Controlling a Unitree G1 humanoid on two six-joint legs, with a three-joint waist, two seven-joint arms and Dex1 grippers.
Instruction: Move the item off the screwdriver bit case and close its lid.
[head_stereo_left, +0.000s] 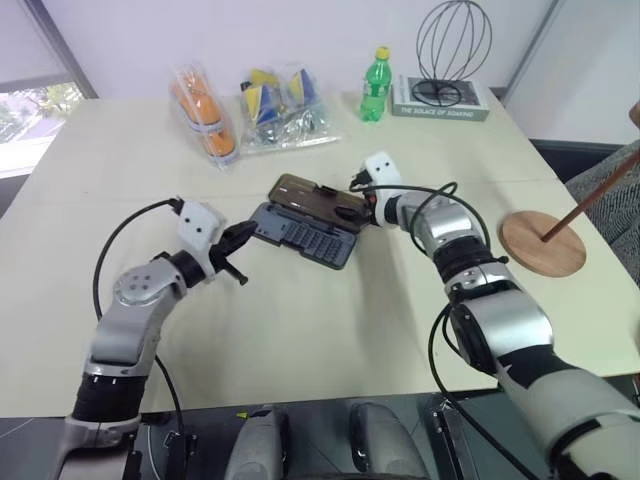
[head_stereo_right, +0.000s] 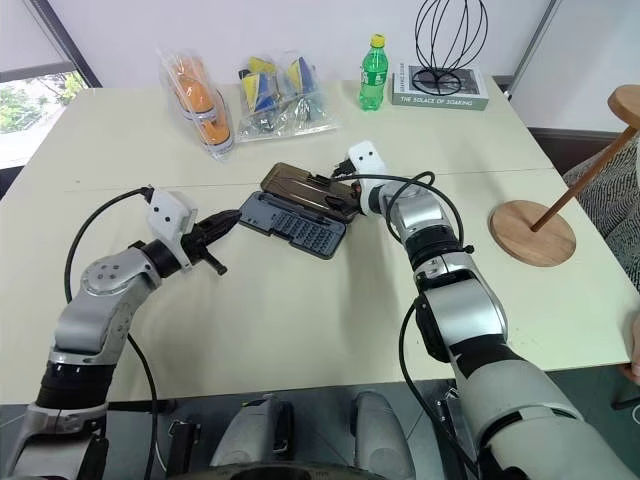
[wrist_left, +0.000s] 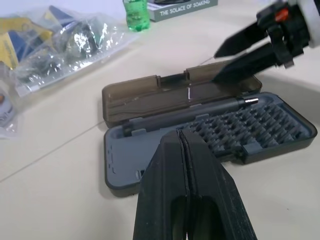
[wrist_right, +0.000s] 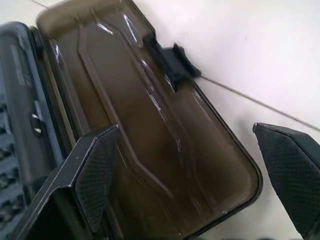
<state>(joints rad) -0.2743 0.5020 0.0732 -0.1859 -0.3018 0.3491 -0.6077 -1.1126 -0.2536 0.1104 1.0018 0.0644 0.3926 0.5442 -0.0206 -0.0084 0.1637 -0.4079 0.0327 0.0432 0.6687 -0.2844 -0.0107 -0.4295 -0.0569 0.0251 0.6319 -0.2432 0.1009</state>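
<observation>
The screwdriver bit case (head_stereo_left: 305, 236) lies open at the table's middle, rows of bits and a driver (wrist_left: 200, 108) in its dark grey tray. Its smoky-brown lid (head_stereo_left: 310, 192) lies flat on the table behind the tray, black latch (wrist_right: 172, 62) on its far edge. My right gripper (head_stereo_left: 362, 200) is open at the lid's right end, its fingers (wrist_right: 95, 175) spread wide over that end. My left gripper (head_stereo_left: 240, 242) is shut and empty, tips just off the tray's left end. The item, a reddish-brown wooden stand (head_stereo_right: 531, 233), rests on the table far right, apart from the case.
At the back stand a green bottle (head_stereo_left: 375, 84) and a book (head_stereo_left: 440, 101) carrying a black wire ornament (head_stereo_left: 452, 45). Two clear bags of snacks (head_stereo_left: 205, 115) (head_stereo_left: 280, 108) lie at the back left. A dark chair (head_stereo_left: 600, 185) stands beyond the table's right edge.
</observation>
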